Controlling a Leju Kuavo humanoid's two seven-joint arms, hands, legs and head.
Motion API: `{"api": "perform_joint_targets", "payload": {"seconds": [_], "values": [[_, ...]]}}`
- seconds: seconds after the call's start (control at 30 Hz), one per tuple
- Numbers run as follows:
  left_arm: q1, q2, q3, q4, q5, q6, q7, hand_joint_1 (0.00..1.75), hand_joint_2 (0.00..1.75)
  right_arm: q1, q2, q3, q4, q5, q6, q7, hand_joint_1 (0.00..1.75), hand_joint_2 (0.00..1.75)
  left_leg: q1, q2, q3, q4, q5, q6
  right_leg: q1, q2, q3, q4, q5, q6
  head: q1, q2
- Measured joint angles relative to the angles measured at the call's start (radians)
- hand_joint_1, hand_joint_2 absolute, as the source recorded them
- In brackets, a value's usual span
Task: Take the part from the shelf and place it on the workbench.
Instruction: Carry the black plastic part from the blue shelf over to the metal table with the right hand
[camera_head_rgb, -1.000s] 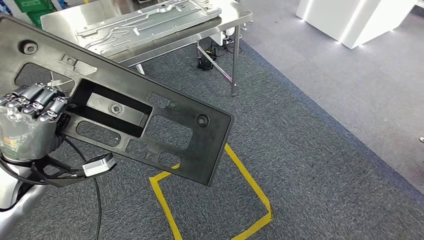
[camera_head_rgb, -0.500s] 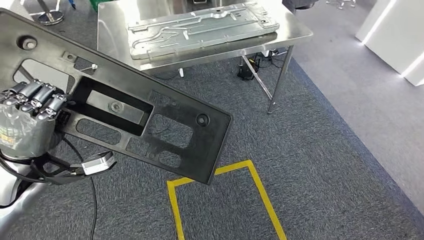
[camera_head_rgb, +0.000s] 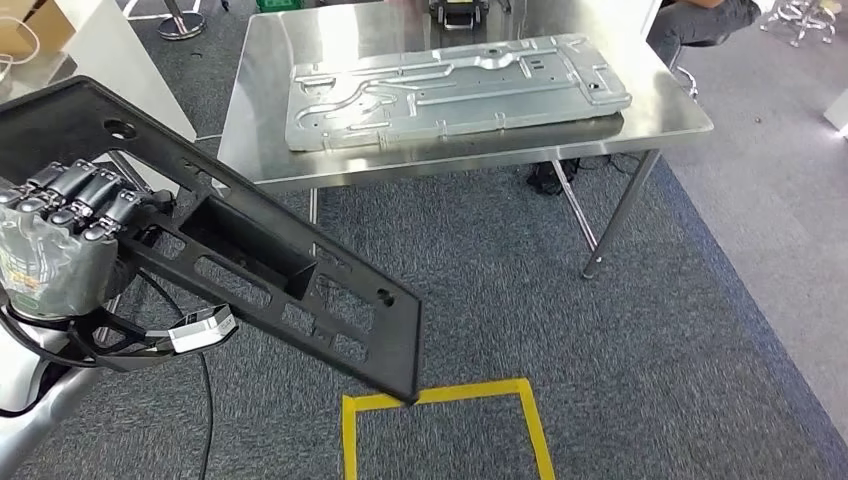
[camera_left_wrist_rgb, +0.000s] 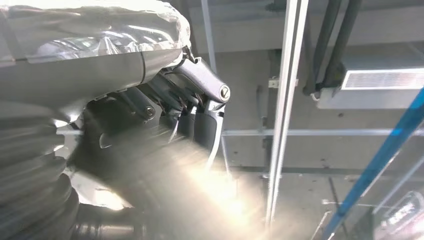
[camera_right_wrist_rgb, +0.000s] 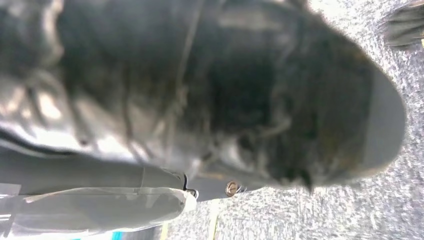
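Left hand (camera_head_rgb: 70, 215) grips the part (camera_head_rgb: 270, 270), long axis slanting down-right.

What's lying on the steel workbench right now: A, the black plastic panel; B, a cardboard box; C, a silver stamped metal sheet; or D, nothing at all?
C: a silver stamped metal sheet lies flat on the workbench, while the black panel is off the bench, over the carpet, held by the left hand.
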Motion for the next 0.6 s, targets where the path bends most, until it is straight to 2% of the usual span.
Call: {"api": "perform_joint_targets", "payload": {"seconds": [0.03,0.07,0.1,0.13,0.17,0.2,0.23,0.27,0.3,0.33,0.37,0.4,0.43,0.47,0.5,0.53,0.57,0.6], "values": [[0.0,-0.001,0.0,0.0,0.0,-0.001,0.0,1.75,1.75,0.001,0.0,0.0,0.0,0.002,-0.001,0.001,0.0,0.0,-0.002,0.0,-0.035,-0.01,-0.043,0.004,0.004,-0.009,0.043,-0.02,-0.017,-0.001,0.0,0.0],[0.001,-0.001,0.0,0.0,0.0,-0.002,0.0,1.75,1.75,0.001,0.0,0.0,0.0,0.005,-0.002,0.002,0.0,0.0,-0.006,0.001,-0.063,-0.039,-0.067,0.011,0.008,-0.018,0.086,-0.039,-0.035,-0.002,0.0,0.0],[0.004,-0.002,0.0,0.001,0.0,-0.002,-0.001,1.75,1.75,0.0,0.0,-0.001,0.0,0.009,-0.002,0.003,0.0,0.0,-0.013,0.004,-0.083,-0.086,-0.05,0.023,0.013,-0.028,0.13,-0.059,-0.054,-0.003,0.0,0.0],[0.006,-0.003,0.0,0.001,0.001,-0.003,-0.001,1.75,1.75,0.001,0.001,-0.002,0.0,0.014,-0.003,0.005,0.0,0.0,-0.023,0.02,-0.098,-0.15,0.021,0.041,0.015,-0.038,0.171,-0.077,-0.074,-0.004,0.001,0.0],[0.009,-0.003,0.0,0.002,0.002,-0.004,-0.001,1.75,1.75,0.001,0.004,-0.003,0.0,0.016,-0.002,0.006,0.0,0.0,-0.041,0.045,-0.109,-0.224,0.137,0.062,0.018,-0.049,0.208,-0.09,-0.095,-0.003,0.004,0.0],[0.011,-0.003,0.0,0.002,0.002,-0.005,-0.002,1.75,1.75,0.0,0.005,-0.005,0.0,0.019,-0.003,0.007,0.0,0.0,-0.057,0.066,-0.113,-0.276,0.238,0.078,0.019,-0.06,0.241,-0.105,-0.119,-0.001,0.006,0.0],[0.009,-0.001,0.0,0.0,0.003,-0.005,-0.002,1.75,1.75,-0.005,0.007,-0.007,-0.001,0.021,-0.003,0.008,0.0,0.0,-0.072,0.08,-0.109,-0.307,0.306,0.087,0.018,-0.072,0.274,-0.12,-0.14,0.002,0.008,0.0],[0.005,0.001,0.002,-0.002,0.004,-0.005,-0.002,1.75,1.75,-0.011,0.007,-0.008,-0.003,0.024,-0.003,0.009,0.0,0.0,-0.08,0.076,-0.099,-0.317,0.323,0.088,0.019,-0.082,0.301,-0.121,-0.147,0.007,0.009,0.0],[-0.001,0.003,0.006,-0.005,0.004,-0.005,-0.002,1.75,1.75,-0.018,0.005,-0.011,-0.004,0.026,-0.004,0.01,0.0,0.0,-0.078,0.058,-0.077,-0.311,0.296,0.086,0.018,-0.089,0.314,-0.103,-0.134,0.012,0.007,0.0],[-0.006,0.005,0.01,-0.008,0.005,-0.004,-0.002,1.75,1.75,-0.024,0.006,-0.013,-0.006,0.029,-0.004,0.011,0.0,0.0,-0.075,0.04,-0.05,-0.317,0.276,0.09,0.017,-0.083,0.307,-0.049,-0.106,0.016,0.007,0.0],[-0.009,0.005,0.013,-0.009,0.006,-0.005,-0.002,1.75,1.75,-0.028,0.005,-0.014,-0.006,0.031,-0.004,0.011,0.0,0.0,-0.071,0.025,-0.022,-0.327,0.26,0.096,0.018,-0.061,0.272,0.037,-0.072,0.02,0.009,0.0],[-0.01,0.004,0.014,-0.01,0.006,-0.005,-0.002,1.75,1.75,-0.034,0.005,-0.016,-0.006,0.032,-0.004,0.01,0.0,0.0,-0.067,0.014,0.007,-0.337,0.245,0.103,0.016,-0.035,0.218,0.129,-0.058,0.022,0.011,0.0],[-0.008,0.001,0.014,-0.01,0.007,-0.005,-0.003,1.75,1.75,-0.037,0.005,-0.017,-0.006,0.033,-0.005,0.01,0.0,0.0,-0.064,0.003,0.029,-0.345,0.23,0.109,0.015,-0.009,0.158,0.205,-0.073,0.023,0.013,0.0],[-0.006,-0.002,0.012,-0.01,0.008,-0.006,-0.003,1.75,1.75,-0.038,0.005,-0.017,-0.006,0.033,-0.006,0.009,0.0,0.0,-0.06,-0.01,0.048,-0.348,0.214,0.111,0.012,0.006,0.102,0.251,-0.116,0.024,0.014,0.0],[-0.005,-0.005,0.012,-0.01,0.009,-0.007,-0.003,1.75,1.75,-0.037,0.005,-0.017,-0.006,0.034,-0.008,0.009,0.0,0.0,-0.056,-0.025,0.066,-0.349,0.198,0.11,0.009,0.012,0.057,0.269,-0.175,0.027,0.015,0.0],[-0.004,-0.007,0.011,-0.01,0.01,-0.008,-0.003,1.75,1.75,-0.033,0.004,-0.018,-0.006,0.035,-0.01,0.009,0.0,0.0,-0.051,-0.041,0.086,-0.349,0.182,0.105,0.005,0.013,0.025,0.265,-0.234,0.032,0.015,0.0],[-0.003,-0.008,0.011,-0.01,0.011,-0.009,-0.003,1.75,1.75,-0.028,0.004,-0.019,-0.006,0.035,-0.013,0.009,0.0,0.0,-0.045,-0.056,0.108,-0.349,0.166,0.099,0.001,0.013,0.003,0.244,-0.276,0.038,0.015,0.0],[-0.002,-0.01,0.011,-0.01,0.011,-0.009,-0.003,1.75,1.75,-0.026,0.003,-0.02,-0.006,0.035,-0.014,0.009,0.0,0.0,-0.037,-0.07,0.13,-0.346,0.15,0.092,-0.005,0.015,-0.01,0.209,-0.285,0.047,0.015,0.0]]}}
